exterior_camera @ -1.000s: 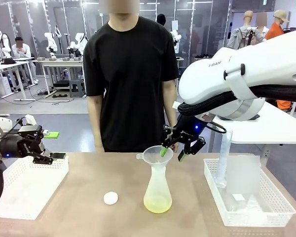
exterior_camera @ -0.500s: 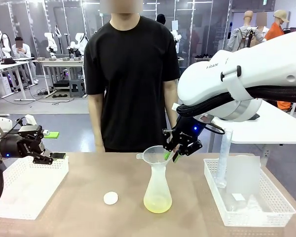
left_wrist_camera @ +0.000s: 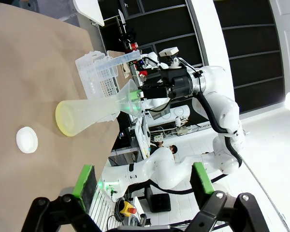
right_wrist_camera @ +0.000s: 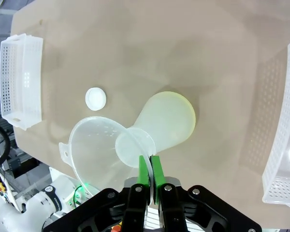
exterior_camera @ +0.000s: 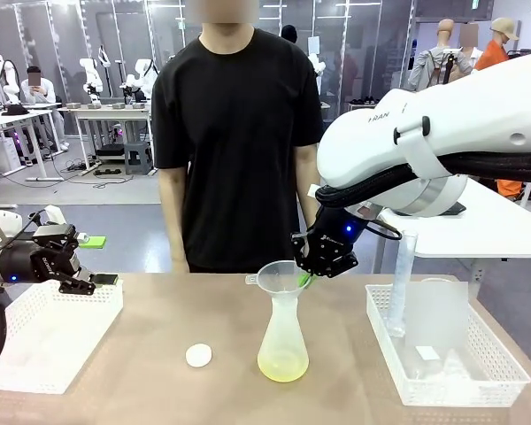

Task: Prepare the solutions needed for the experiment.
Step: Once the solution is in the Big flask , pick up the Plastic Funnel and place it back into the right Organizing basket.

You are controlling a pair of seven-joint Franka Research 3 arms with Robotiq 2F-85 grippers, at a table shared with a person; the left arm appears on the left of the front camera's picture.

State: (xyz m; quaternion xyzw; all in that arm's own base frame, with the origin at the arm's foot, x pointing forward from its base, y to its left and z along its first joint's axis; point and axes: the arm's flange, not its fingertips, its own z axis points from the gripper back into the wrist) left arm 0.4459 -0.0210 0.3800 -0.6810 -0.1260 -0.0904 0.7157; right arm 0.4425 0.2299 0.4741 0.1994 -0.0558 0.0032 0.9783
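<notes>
My right gripper (exterior_camera: 306, 278) is clenched on the rim of the funnel (exterior_camera: 279, 276), which sits in the flask (exterior_camera: 283, 332) at frame centre. The solutions (exterior_camera: 283, 367) pool at the flask's base. A white cap (exterior_camera: 198, 355) lies to their left. My left gripper (exterior_camera: 96, 262) hangs released over the left basket (exterior_camera: 35, 345).

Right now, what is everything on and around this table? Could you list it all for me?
conical flask: one, frosted, upright at the table's centre
solution: one shallow layer, pale yellow, in the flask's bottom
funnel: one, clear, seated in the flask's neck
cap: one, white, on the table left of the flask
left basket: one, white, table's left end
right basket: one, white, table's right end
measuring cylinder: one, clear, standing in the right basket
container: one, frosted, beside the cylinder
table: one, brown
person: one, black T-shirt, far side
left gripper: one, black, open, above the left basket
right gripper: one, black, shut on the funnel's rim
</notes>
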